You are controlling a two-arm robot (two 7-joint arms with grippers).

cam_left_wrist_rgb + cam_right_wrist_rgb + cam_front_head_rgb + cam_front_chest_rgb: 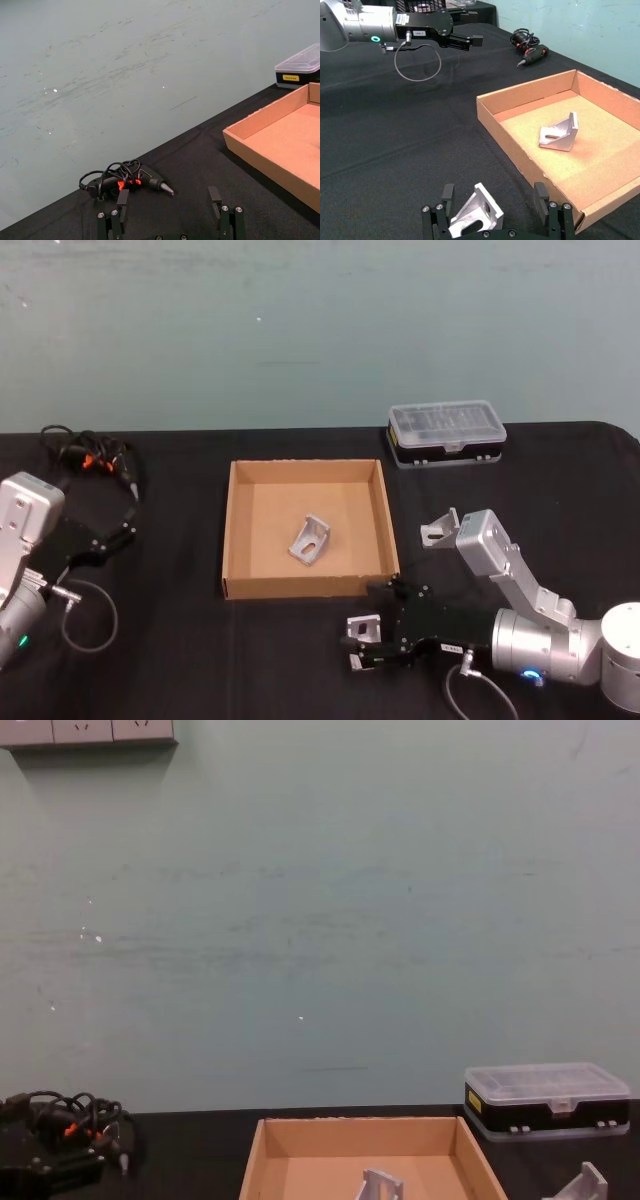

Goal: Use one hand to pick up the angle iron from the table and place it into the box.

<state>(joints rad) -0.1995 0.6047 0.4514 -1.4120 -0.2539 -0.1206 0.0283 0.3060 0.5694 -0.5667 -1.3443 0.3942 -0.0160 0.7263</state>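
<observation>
Angle iron [476, 216] lies on the desk [180, 640] just in front of the box [310, 587], between your right gripper's [494, 196] spread fingers, not yet pinched. It looks stiff, light and slippery, so close on its flat faces. Your left gripper [169, 197] is parked with its fingers spread.

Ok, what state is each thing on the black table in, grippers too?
Shallow tan cardboard box: open-topped, holding one angle iron.
Silver angle iron inside it: lying loose.
Silver angle iron before the box: on the table, ungripped.
Silver angle iron right of the box: on the table.
Black plastic case with clear lid: shut.
Right gripper: open, straddling the front angle iron.
Left gripper: open, empty.
</observation>
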